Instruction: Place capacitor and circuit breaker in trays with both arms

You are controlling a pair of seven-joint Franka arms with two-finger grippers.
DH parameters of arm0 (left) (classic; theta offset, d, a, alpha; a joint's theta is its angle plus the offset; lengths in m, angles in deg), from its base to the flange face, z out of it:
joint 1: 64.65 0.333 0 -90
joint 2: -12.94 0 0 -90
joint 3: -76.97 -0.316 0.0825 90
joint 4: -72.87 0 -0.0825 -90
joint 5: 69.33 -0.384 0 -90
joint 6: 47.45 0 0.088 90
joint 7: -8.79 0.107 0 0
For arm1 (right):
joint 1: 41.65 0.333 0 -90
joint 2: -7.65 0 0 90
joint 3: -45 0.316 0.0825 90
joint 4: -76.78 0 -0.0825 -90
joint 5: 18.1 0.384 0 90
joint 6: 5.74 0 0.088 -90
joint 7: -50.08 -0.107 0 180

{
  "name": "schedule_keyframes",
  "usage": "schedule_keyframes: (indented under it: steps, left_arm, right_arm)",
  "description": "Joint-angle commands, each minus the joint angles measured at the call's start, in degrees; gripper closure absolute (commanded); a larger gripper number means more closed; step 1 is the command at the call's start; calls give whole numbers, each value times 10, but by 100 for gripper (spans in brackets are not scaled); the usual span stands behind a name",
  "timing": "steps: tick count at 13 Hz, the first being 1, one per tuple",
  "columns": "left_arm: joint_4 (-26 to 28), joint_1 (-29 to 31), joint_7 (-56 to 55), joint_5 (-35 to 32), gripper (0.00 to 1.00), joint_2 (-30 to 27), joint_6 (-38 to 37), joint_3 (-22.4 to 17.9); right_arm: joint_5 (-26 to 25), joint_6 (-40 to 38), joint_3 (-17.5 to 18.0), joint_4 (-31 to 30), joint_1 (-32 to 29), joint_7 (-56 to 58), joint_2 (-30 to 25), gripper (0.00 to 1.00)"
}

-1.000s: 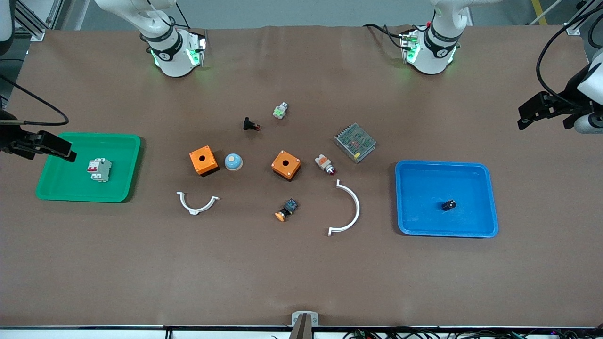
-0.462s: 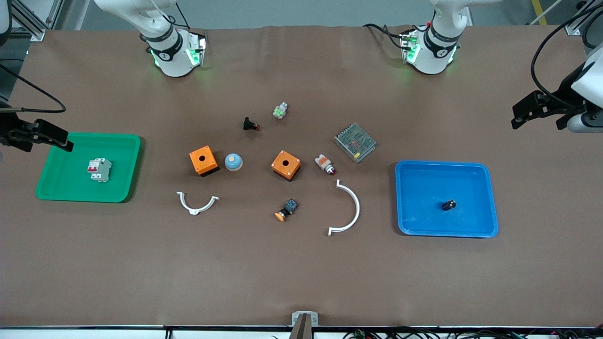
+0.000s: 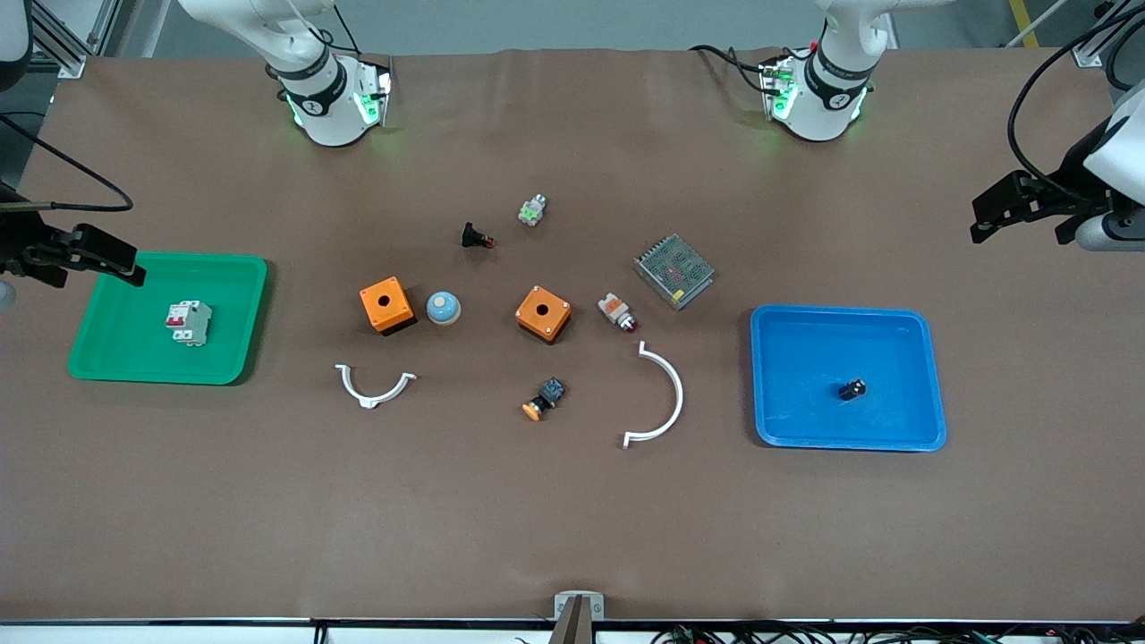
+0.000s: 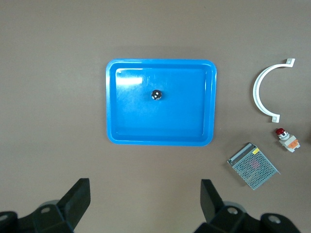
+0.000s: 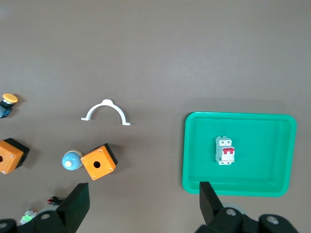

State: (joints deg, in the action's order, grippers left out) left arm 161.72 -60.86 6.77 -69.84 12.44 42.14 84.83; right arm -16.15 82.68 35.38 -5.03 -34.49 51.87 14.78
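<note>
Capacitor (image 3: 852,389): you see it lying in the blue tray (image 3: 930,376).
Circuit breaker (image 3: 188,322): it lies in the green tray (image 3: 241,358).
Left gripper (image 3: 1020,207): fingers spread, empty, raised past the blue tray.
Right gripper (image 3: 94,259): fingers spread, empty, over the green tray's edge.

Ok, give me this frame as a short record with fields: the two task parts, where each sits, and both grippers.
capacitor: lying in the blue tray
circuit breaker: lying in the green tray
left gripper: jaws open, empty, raised at the left arm's end of the table
right gripper: jaws open, empty, over the green tray's edge
</note>
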Motion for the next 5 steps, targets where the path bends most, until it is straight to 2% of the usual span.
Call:
schedule_keyframes:
  steps: [1,5]
  left_arm:
    - [-6,1,12,1,0,-1,-11,4]
    - [-15,4,12,1,0,1,-24,3]
  right_arm:
    - [-14,2,5,-17,-4,2,-16,0]
    - [-6,3,3,-18,-4,1,-13,0]
